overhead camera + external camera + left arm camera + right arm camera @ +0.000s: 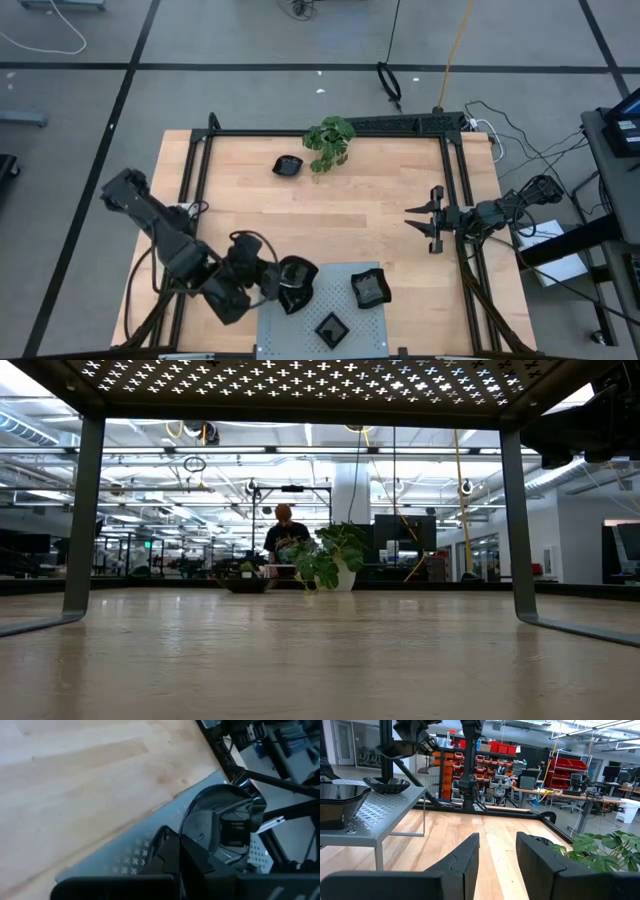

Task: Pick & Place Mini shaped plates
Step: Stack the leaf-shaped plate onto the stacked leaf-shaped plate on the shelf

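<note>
My left gripper is shut on a glossy black mini plate at the near left, above the left edge of the grey perforated panel. The right wrist view shows that plate in the air over the panel. Three more plates rest on the panel. Another plate lies on the wooden table at the far side, beside the green plant. My right gripper waits open at the table's right side, holding nothing. My left gripper holds the plate by the stretch of rim nearest the wrist, pinched between its two fingers. The fingers come slanting down from the table's left. The plate is tilted and lifted clear above the panel's edge.
The panel stands on legs over the near middle of the table. A black frame runs along the table's edges. Bare wood lies between the panel and the plant. A person sits far behind the table.
</note>
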